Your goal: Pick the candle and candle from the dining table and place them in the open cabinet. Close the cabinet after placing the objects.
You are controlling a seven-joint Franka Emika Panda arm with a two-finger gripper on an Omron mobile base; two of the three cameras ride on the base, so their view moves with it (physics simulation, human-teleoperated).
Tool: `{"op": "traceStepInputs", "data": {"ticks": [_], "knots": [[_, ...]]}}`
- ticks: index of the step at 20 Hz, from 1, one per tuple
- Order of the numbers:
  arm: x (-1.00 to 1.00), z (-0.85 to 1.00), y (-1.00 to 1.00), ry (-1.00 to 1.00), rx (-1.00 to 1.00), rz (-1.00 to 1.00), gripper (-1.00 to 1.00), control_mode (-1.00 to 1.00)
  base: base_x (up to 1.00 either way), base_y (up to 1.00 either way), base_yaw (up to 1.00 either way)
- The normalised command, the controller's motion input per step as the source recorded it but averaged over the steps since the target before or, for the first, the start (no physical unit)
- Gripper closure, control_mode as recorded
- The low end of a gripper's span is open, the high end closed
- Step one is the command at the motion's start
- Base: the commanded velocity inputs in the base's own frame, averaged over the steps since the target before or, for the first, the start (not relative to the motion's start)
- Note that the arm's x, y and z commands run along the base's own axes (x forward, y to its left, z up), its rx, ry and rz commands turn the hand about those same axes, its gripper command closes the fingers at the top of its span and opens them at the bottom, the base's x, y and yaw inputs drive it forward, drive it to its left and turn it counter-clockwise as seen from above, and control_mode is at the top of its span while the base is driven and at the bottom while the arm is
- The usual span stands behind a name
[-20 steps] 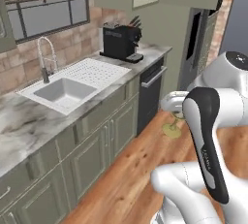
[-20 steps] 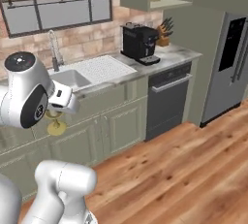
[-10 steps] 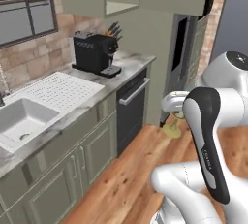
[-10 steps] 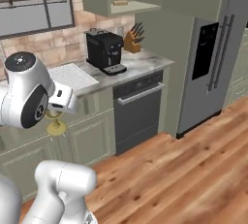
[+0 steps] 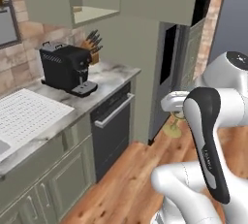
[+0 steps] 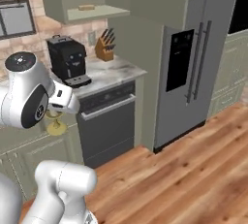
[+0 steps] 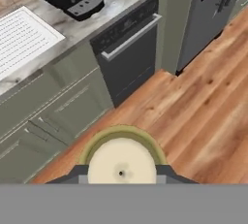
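- Candle (image 7: 121, 164) on gold holder, cream top seen from directly above in the hand view, clamped between the two dark finger tips of the gripper (image 7: 121, 173); fingers narrow, closed on it from both sides.
- Holder's round gold foot (image 5: 172, 131) hangs below the wrist in the left base view, in the air above the wooden floor (image 6: 184, 169); same foot at (image 6: 56, 129) in the right base view.
- Arm folded close to the base, candle carried upright, well clear of the counter.
- Ahead: marble counter (image 5: 104, 80) with black coffee machine (image 5: 68, 68) and knife block (image 6: 104, 48) behind it.
- Dark dishwasher (image 6: 107, 121) under the counter, silver bar handle across its top.
- Steel fridge (image 6: 191, 63) just right of the dishwasher.
- Sage-green wall cupboard (image 6: 82, 0) above the counter, its underside shelf open, small flat item on it, too small to identify.
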Motion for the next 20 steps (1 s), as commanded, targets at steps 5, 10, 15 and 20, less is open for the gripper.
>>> {"op": "traceStepInputs", "data": {"ticks": [5,10,15,20], "knots": [[0.00,0.00,0.00,0.00,0.00,0.00,1.00,1.00,1.00,-0.82,0.15],[0.00,0.00,0.00,0.00,0.00,0.00,1.00,1.00,1.00,-0.13,0.45],[0.00,0.00,0.00,0.00,0.00,0.00,1.00,1.00,1.00,-0.36,0.54],[0.00,0.00,0.00,0.00,0.00,0.00,1.00,1.00,1.00,-0.28,0.54]]}}
